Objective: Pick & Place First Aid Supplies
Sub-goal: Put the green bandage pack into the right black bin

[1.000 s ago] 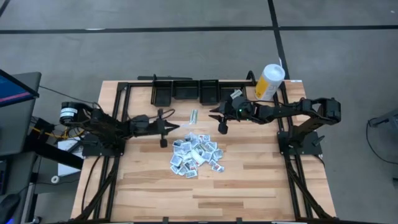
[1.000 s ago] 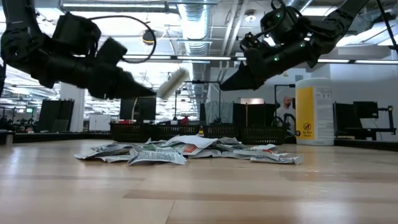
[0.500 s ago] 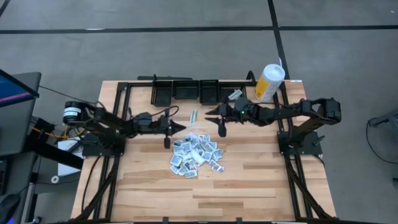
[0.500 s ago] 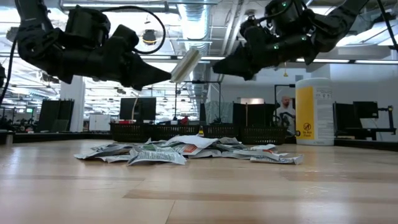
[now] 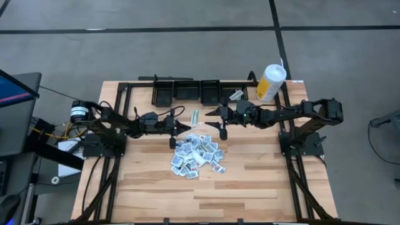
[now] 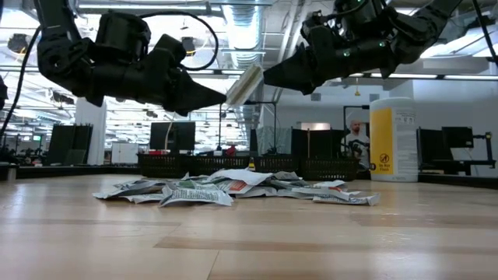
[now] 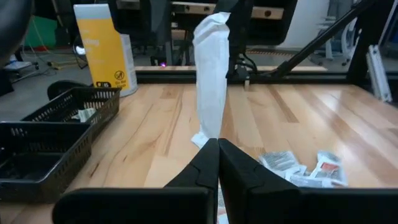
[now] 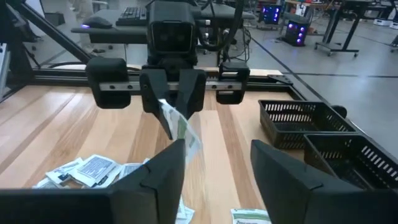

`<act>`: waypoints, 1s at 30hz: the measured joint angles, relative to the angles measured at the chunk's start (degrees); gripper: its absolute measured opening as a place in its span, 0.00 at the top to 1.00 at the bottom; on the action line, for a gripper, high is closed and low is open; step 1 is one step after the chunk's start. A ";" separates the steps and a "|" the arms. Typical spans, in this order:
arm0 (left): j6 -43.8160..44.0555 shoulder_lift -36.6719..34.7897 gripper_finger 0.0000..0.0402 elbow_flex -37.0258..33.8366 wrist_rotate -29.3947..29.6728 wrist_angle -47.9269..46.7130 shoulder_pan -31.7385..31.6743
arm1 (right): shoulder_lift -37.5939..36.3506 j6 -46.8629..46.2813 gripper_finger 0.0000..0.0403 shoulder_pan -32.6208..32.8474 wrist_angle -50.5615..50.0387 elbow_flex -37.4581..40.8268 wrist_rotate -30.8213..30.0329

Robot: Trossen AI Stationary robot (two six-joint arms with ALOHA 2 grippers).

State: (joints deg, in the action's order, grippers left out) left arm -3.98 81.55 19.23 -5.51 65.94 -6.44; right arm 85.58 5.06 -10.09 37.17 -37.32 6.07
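Above the crinkled packet heap [image 5: 197,154], the left tool [image 5: 185,127] pinches a flat oblong packet [image 7: 210,81]; right tool [image 5: 210,115] gapes.

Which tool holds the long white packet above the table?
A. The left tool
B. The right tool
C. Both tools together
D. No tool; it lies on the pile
A: the left tool is shut on the long white packet, while the right tool stands open, facing it.

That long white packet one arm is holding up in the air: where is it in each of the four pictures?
High view: packet, between the arms, above the pile.
Low view: packet, top centre, tilted.
Left wrist view: packet, upright, centre.
Right wrist view: packet, centre.
Shared landmark: the pile of packets on the table.
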 joint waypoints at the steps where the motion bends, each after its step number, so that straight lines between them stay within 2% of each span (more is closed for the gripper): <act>1: 0.14 0.12 0.98 0.31 -0.70 -0.04 0.00 | 0.00 0.00 0.54 0.00 0.02 0.00 0.00; 9: 0.21 0.10 0.98 1.04 -2.26 0.13 0.00 | 0.00 0.00 0.51 0.00 0.52 0.00 0.07; 30: 0.21 0.06 0.98 1.04 -1.97 0.11 0.00 | 0.00 2.11 0.65 1.78 2.51 0.00 1.73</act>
State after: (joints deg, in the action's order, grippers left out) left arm -3.77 81.60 20.27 -7.48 66.04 -6.44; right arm 85.58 7.17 -8.31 39.67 -37.32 7.80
